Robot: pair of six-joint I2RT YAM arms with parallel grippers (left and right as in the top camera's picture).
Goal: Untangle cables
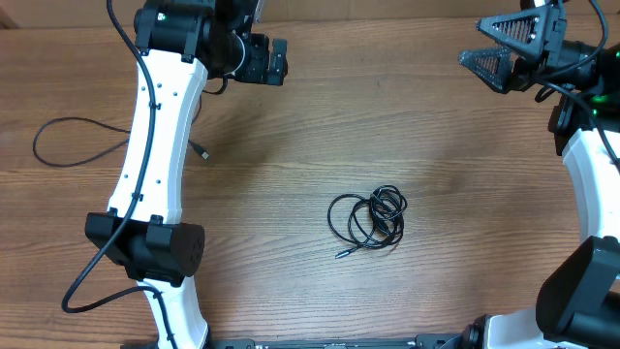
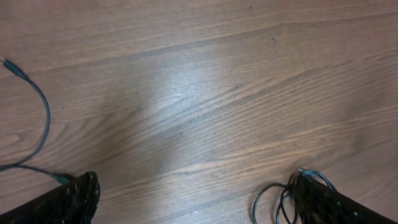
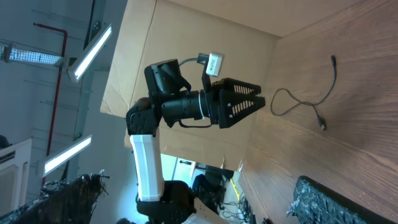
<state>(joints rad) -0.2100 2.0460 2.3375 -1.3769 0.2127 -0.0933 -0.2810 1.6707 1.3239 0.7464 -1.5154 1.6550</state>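
Overhead, a tangled coil (image 1: 368,221) lies on the worktop (image 1: 291,174), one cable (image 1: 73,120) well apart. Wide and empty, the left end effector (image 2: 196,202) and right end effector (image 1: 472,42) hang clear, likely awaiting a start.

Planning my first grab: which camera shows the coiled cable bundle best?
Overhead: the whole coiled bundle lies unobstructed on the table. Left wrist catches only a few loops at its bottom edge. Right wrist misses it.

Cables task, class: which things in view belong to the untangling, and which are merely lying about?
For the job: coiled cable bundle; loose cable strand; left claw and right claw, both open.
Just there: wooden table; cardboard sheet.
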